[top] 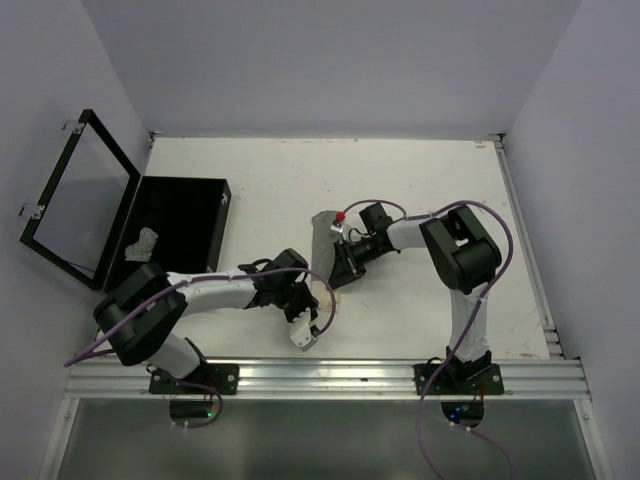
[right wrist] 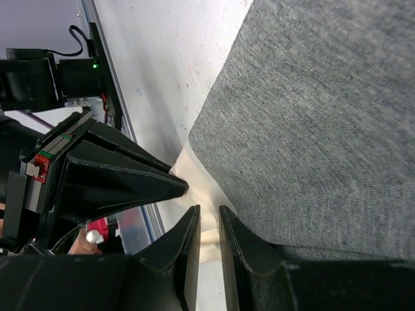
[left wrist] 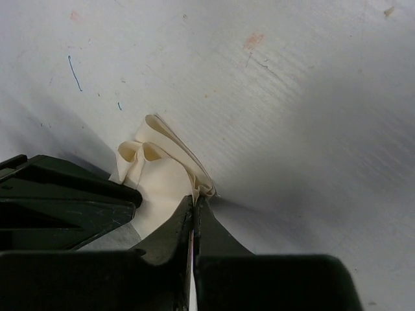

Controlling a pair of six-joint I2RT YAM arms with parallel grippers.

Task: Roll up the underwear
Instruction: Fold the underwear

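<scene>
Left end effector [left wrist: 196, 202]: the two fingers were pressed together with no visible gap, pinching a gathered edge of the underwear [left wrist: 162, 172]. The cream cloth bunched into small folds directly ahead of the fingertips and rested on the desk [left wrist: 292, 97].

Right end effector [right wrist: 209, 211]: the fingers stood only narrowly apart, with cream cloth filling the slot between them, so it was clamped on the same garment. The heather grey panel [right wrist: 324, 129] of the underwear lay against the outer side of one finger and spread away from it across most of the right wrist view.

Relative position: the two end effectors met tip to tip, just beside each other at the cream edge. In the right wrist view the left end effector's dark wedge pointed at the slot of the right one.

Overhead: the underwear sat near the middle of the desk. Its grey panel lay flat on the desk, stretching toward the back beside the right end effector, while the cream part lay between the two end effectors.

Surroundings: a black box [top: 190, 205] stood at the left edge of the desk, well apart from the work area, its hinged lid [top: 75, 200] open and tilted outward. A second grey garment [top: 143, 243] lay inside the box.
</scene>
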